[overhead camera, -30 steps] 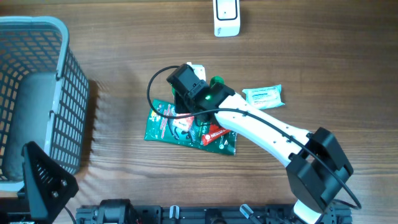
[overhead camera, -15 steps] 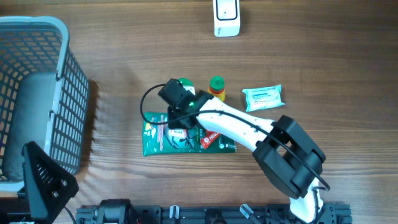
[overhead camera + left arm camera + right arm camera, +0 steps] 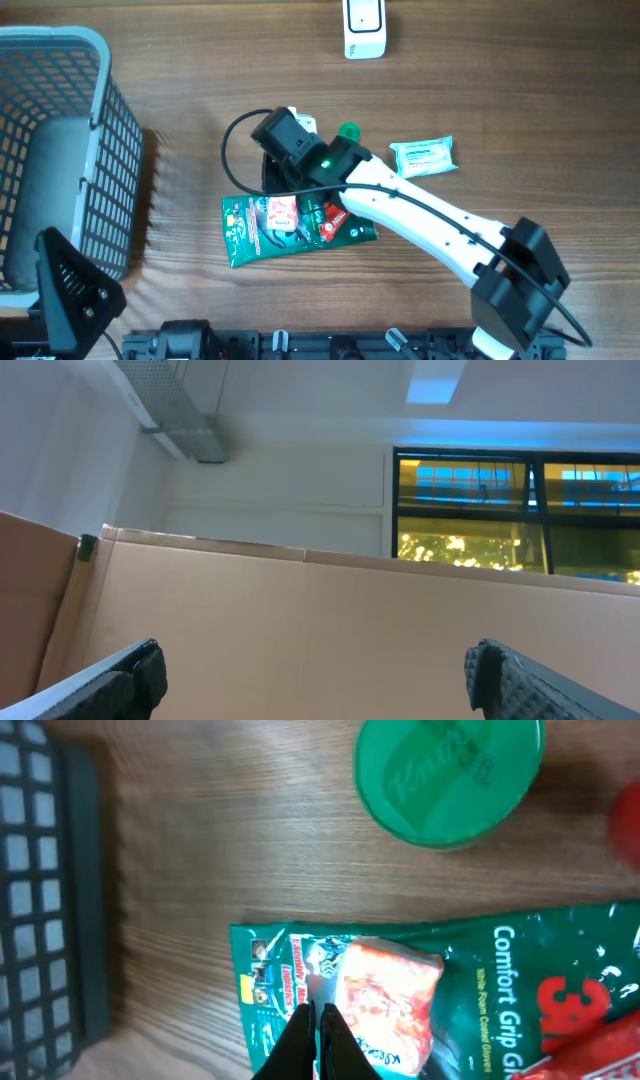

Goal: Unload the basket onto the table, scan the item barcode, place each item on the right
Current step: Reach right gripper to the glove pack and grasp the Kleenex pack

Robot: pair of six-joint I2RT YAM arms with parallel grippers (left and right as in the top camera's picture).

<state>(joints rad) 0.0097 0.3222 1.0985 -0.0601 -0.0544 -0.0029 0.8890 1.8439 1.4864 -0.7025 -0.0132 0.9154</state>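
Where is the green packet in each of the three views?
Overhead: green packet near the middle.
Right wrist: it fills the lower right.
Left wrist: not in it.
Shared landmark: the basket, at the left edge in both.

Grey mesh basket [image 3: 60,150] far left on wooden table [image 3: 500,80]; pale teal packet [image 3: 423,155] right of centre; green-capped bottle [image 3: 348,131] near it.

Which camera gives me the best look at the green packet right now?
Right wrist: the green packet fills the lower frame with readable print, though its edges are cut off. Overhead shows it small, its right part under the right arm. Left wrist shows none of it, only a cardboard wall.
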